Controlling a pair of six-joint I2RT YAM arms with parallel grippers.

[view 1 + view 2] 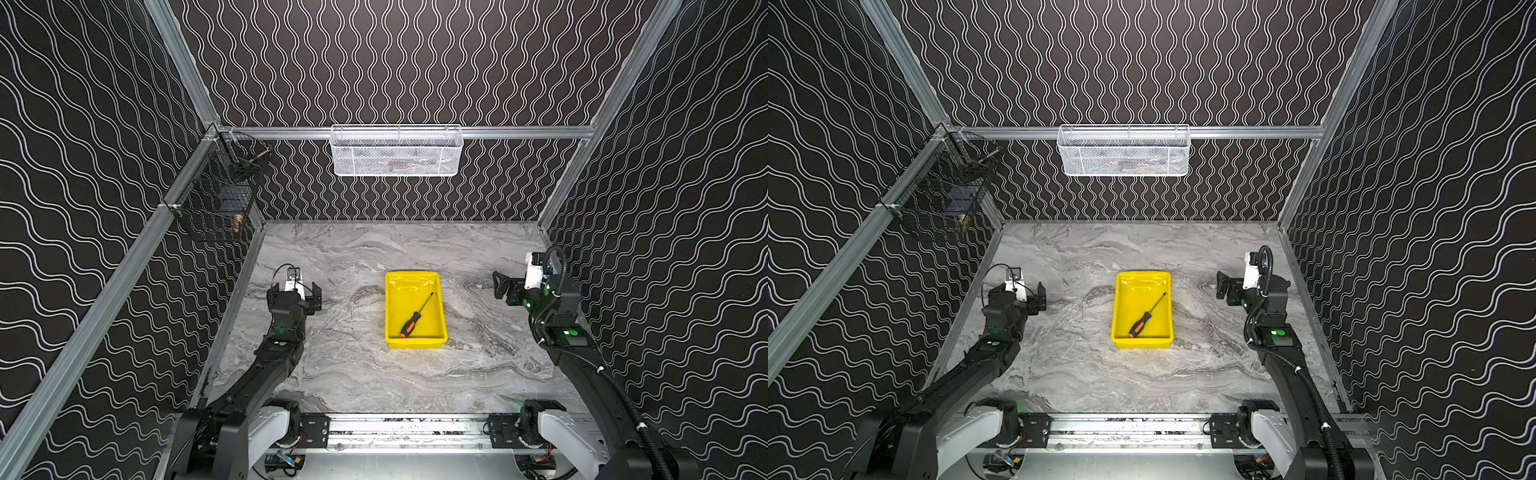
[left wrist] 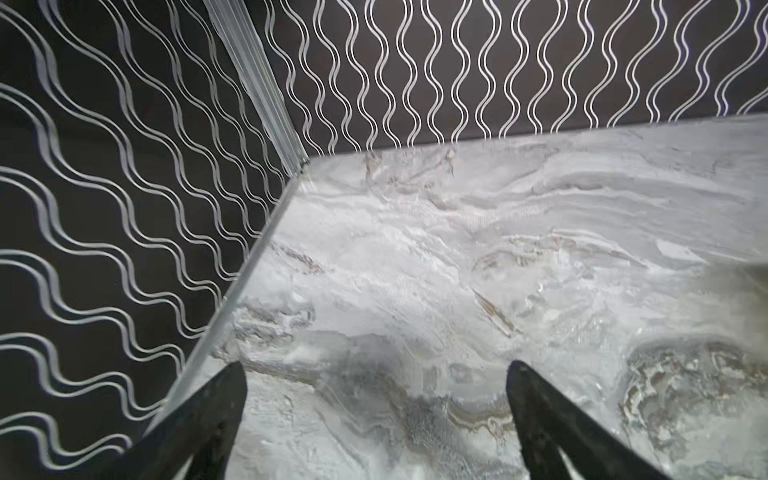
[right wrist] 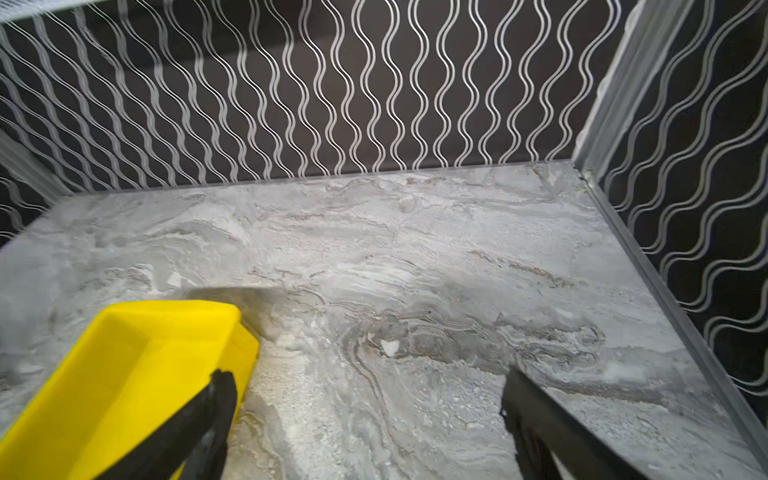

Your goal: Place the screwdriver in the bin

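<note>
Yellow plastic, the bin [image 1: 415, 344], sits centre-frame in both top views. The screwdriver [image 1: 417, 316] lies inside it, handle lower left, tip upper right. My left gripper [image 1: 295, 297] is off at left and my right gripper [image 1: 500, 286] is nearer at right. Left wrist: jaws spread wide over bare marble [image 2: 415, 249], nothing between. Right wrist: jaws apart and empty, the bin's corner at lower left. I judge nothing remains to fetch.

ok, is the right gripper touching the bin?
Apart. Both top views show a stretch of bare table between the right gripper and the bin; the gripper's jaws stand open, holding nothing.
</note>
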